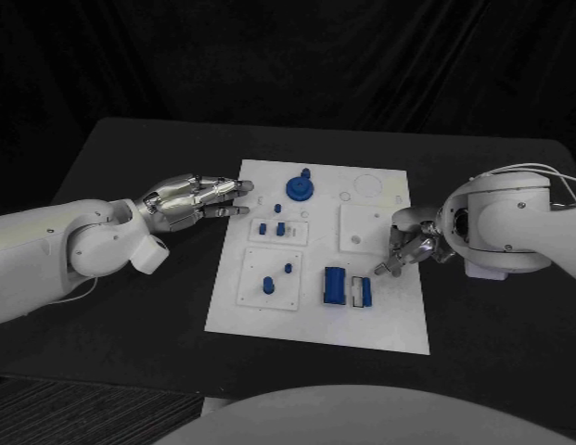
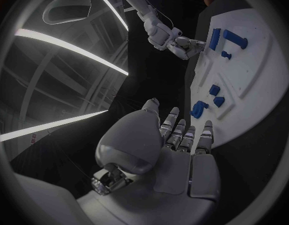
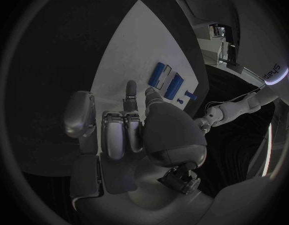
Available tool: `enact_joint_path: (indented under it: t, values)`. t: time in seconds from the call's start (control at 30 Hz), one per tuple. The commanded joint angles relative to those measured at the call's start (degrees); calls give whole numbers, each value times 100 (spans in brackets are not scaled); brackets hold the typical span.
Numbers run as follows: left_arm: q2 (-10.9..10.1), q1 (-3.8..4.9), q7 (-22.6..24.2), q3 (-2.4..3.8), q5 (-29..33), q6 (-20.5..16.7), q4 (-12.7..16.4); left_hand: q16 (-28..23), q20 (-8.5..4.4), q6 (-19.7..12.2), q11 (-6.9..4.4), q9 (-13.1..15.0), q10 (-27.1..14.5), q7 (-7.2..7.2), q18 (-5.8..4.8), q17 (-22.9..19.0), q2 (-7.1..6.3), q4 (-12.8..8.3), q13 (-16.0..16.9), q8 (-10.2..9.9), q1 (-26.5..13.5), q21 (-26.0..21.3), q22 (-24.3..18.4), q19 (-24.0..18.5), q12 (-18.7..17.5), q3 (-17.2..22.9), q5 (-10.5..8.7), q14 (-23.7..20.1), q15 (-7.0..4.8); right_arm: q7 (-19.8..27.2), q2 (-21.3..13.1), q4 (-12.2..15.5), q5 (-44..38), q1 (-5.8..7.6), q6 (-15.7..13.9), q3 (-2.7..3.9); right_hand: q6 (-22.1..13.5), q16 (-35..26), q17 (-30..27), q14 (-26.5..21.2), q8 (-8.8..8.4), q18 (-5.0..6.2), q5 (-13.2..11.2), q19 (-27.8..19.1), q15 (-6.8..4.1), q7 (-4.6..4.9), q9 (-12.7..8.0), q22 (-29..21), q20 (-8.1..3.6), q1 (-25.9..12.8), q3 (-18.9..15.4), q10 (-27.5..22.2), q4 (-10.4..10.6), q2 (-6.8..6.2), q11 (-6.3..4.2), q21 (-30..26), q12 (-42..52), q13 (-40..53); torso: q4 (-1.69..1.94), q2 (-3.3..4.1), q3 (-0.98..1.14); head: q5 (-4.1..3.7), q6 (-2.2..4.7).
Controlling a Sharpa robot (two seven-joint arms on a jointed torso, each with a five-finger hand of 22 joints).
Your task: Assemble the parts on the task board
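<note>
The white task board [image 1: 317, 326] lies in the middle of the black table. On it are a round blue knob [image 1: 300, 188], three small blue pieces [image 1: 272, 227], two blue pegs [image 1: 278, 276] and two long blue blocks [image 1: 333, 285]. My left hand [image 1: 197, 199] hovers at the board's left edge, fingers stretched toward it and holding nothing. My right hand [image 1: 412, 246] is at the board's right edge near the blocks, most fingers curled in with nothing in them. In the right wrist view one finger [image 3: 131, 91] points out over the board [image 3: 122, 50] toward the blocks [image 3: 167, 80].
Raised white sub-plates [image 1: 364, 228] sit on the board, with round holes near its far right corner [image 1: 368, 183]. Black table surface [image 1: 127, 158] surrounds the board on all sides. The left wrist view shows my left hand [image 2: 176, 140], the board [image 2: 263, 70] and my right hand [image 2: 177, 41] beyond.
</note>
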Motion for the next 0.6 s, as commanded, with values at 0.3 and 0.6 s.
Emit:
enact_joint_path:
  t: [0.3,0.6]
  values:
    - [21,-6,59,5,31,60,0,37,29,27,23,9,17,-3,105,9,15,34,7,22,-20,20,1,28,32,10,-13,35,10,-131,53,118,326,-86,8,2,91,15,1507,600,-78,23,173,10,-53,-22,-82,810,-59,-12,50,600,-54,47,-44,3,21,1507,-8,-4,-4,-13,-1]
    - [18,-6,49,5,31,66,3,37,29,27,23,9,17,-3,105,9,15,34,7,22,-20,20,1,28,32,10,-13,35,10,-135,136,93,352,-180,44,2,160,15,1507,600,-66,27,360,7,-69,-46,-81,805,-72,3,118,600,-116,62,-63,-19,21,1507,-9,-6,-6,-1,-1]
